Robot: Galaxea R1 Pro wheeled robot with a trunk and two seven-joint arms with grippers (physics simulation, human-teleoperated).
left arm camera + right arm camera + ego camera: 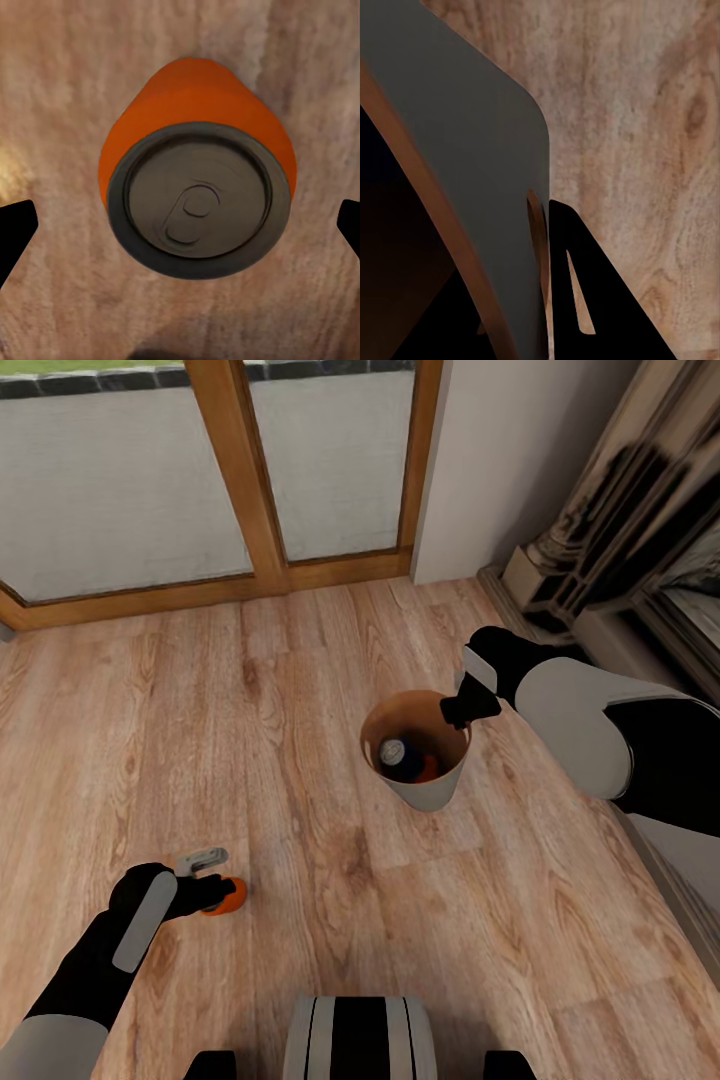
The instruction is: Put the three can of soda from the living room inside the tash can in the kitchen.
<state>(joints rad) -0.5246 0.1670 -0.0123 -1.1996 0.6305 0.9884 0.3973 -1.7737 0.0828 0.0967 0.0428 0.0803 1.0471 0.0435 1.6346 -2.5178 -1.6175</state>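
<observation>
The tash can [430, 788] stands on the wood floor, pale outside and copper-brown inside. A dark blue can of soda [400, 752] and an orange one [429, 768] lie in it. My right gripper [453, 711] is shut on the bin's far rim; in the right wrist view the bin wall [472, 150] sits against a black finger [585, 300]. A third can of soda [233, 896], orange, stands on the floor at the near left. My left gripper [213, 884] is open around it, and the can's grey top [196, 201] shows between the two fingertips, apart from both.
Wood-framed glass doors [240, 480] run along the far side. A white wall corner [500, 460] and the ornate stone fireplace [620, 530] stand at the right. My base [360, 1040] is at the near edge. Light wood floor [300, 690] lies between the two arms.
</observation>
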